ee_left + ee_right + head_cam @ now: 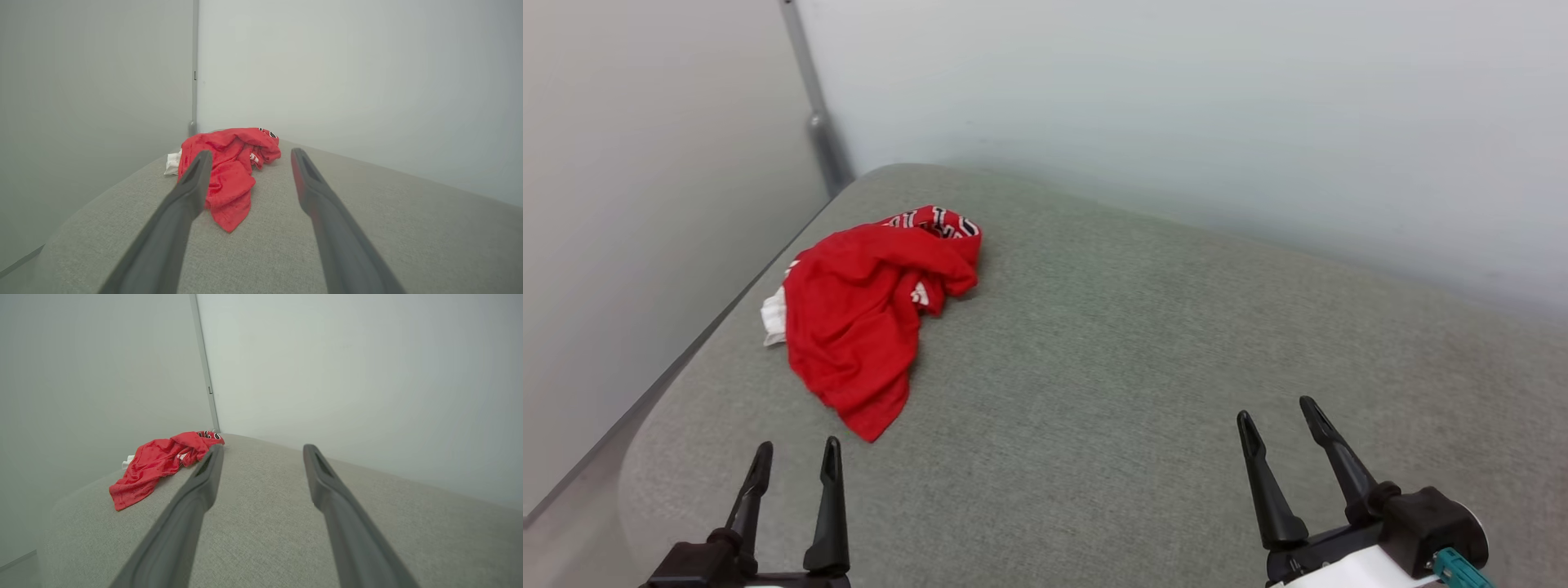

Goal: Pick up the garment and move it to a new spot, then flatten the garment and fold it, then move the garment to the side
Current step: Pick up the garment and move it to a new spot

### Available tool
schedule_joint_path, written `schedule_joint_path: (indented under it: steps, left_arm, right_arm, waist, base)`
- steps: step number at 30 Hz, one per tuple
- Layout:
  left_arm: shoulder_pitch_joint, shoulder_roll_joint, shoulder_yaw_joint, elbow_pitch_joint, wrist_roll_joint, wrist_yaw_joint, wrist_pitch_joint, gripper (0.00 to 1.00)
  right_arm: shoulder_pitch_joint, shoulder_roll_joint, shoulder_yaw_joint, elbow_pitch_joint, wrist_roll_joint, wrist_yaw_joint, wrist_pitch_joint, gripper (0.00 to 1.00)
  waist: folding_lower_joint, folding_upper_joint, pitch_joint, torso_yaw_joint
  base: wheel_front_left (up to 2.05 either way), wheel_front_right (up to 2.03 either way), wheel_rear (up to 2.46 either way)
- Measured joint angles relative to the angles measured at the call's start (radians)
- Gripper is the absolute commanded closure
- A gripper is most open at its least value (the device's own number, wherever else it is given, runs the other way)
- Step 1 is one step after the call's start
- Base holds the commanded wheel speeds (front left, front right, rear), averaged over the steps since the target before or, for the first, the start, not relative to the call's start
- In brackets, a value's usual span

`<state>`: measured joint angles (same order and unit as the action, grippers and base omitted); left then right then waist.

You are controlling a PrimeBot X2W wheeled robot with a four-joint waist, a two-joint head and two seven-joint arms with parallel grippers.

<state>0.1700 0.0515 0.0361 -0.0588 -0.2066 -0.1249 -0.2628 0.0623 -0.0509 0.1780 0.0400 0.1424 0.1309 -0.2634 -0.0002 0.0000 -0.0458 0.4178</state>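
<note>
Garment [866, 327]: crumpled red heap, upper-left part of head frame, on grey fabric-covered worktop [1135, 367], near its left edge and far corner. White bit pokes out at heap's left; lettered trim at top.

Long axis: approx. top-to-bottom in head frame, leaning slightly. Lettered end is upper right; a pointed tail is at the bottom.

L claw [797, 446]: bottom left of frame, fingers spread, nothing btwn them. Tail of heap sits just above and a little right of its tips, apart, no contact. In L wrist view the heap lies straight ahead, partly behind the left-hand finger.

R claw [1276, 409]: bottom right, fingers spread, empty, well apart from heap. In R wrist view the cloth is far off to frame left.

Judgement: L arm is clearly nearer, so pickup prob. falls to L, reaching fwd onto the tail or mid-heap. Thin fabric, so pinch may catch one layer only.
</note>
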Motion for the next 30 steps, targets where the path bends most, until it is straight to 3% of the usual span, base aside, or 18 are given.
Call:
schedule_joint_path:
  steps: [9, 25, 30]
  left_arm:
    - [0.006, 0.0, -0.002, -0.004, 0.011, -0.004, 0.0, 0.0]
    - [-0.06, 0.002, -0.007, 0.026, -0.014, -0.004, 0.0, 0.0]
    - [-0.165, 0.088, -0.055, 0.109, -0.08, -0.004, 0.0, 0.0]
  right_arm:
    - [-0.001, 0.0, 0.013, 0.004, 0.006, 0.0, 0.0, 0.0]
    - [-0.022, 0.0, -0.019, -0.012, -0.059, 0.0, 0.0, 0.0]
    - [-0.049, -0.004, -0.041, -0.033, -0.116, 0.0, 0.0, 0.0]
  waist:
    - [0.0, 0.0, 0.007, 0.037]
    - [0.0002, 0.0, 0.097, 0.007]
    - [0.0003, 0.0, 0.183, -0.004]
  base:
    - [0.0, 0.0, 0.0]
    - [0.0, 0.0, 0.0]
    - [0.0, 0.0, 0.0]
